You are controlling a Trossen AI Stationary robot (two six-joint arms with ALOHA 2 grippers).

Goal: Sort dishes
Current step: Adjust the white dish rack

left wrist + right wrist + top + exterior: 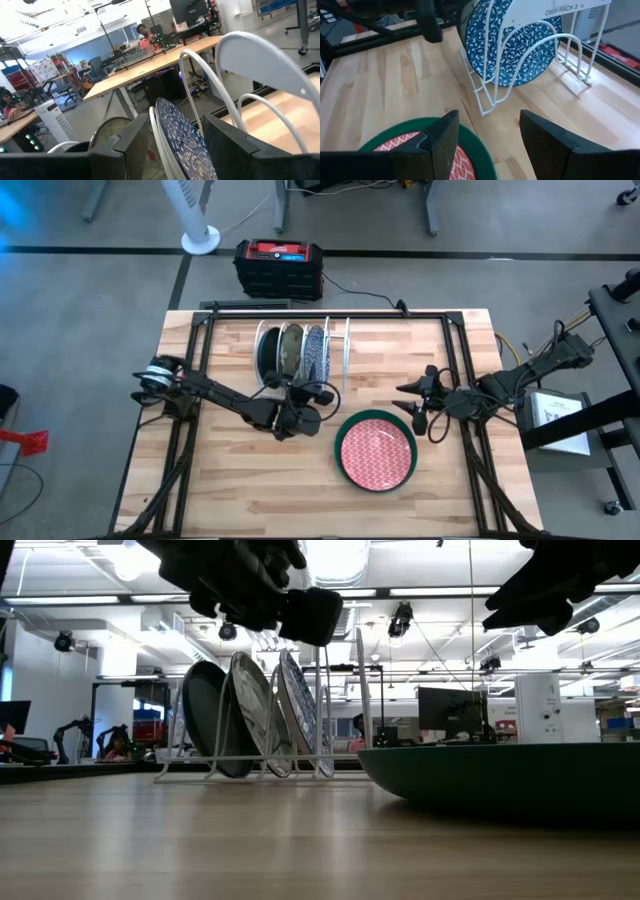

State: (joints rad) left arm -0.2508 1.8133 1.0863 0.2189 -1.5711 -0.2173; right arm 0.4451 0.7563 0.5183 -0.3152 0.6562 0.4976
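Note:
A white wire rack (345, 350) stands at the table's far middle. Three plates stand on edge in its slots: a dark teal one (266, 352), an olive mottled one (291, 350) and a blue-and-white one (315, 352). My left gripper (320, 394) hovers open, pointing level, just on the near side of the blue-and-white plate (182, 142); its fingers stand on either side of the rim without touching. A red-and-white plate with a dark green rim (375, 452) lies flat on the table. My right gripper (408, 402) hangs open above its far right edge.
Empty white rack slots (572, 60) stand to the right of the blue-and-white plate. Black frame rails (455, 360) run along the table's sides and far edge. A red-and-black box (278, 266) sits on the floor beyond the table. Bare wood lies near and left.

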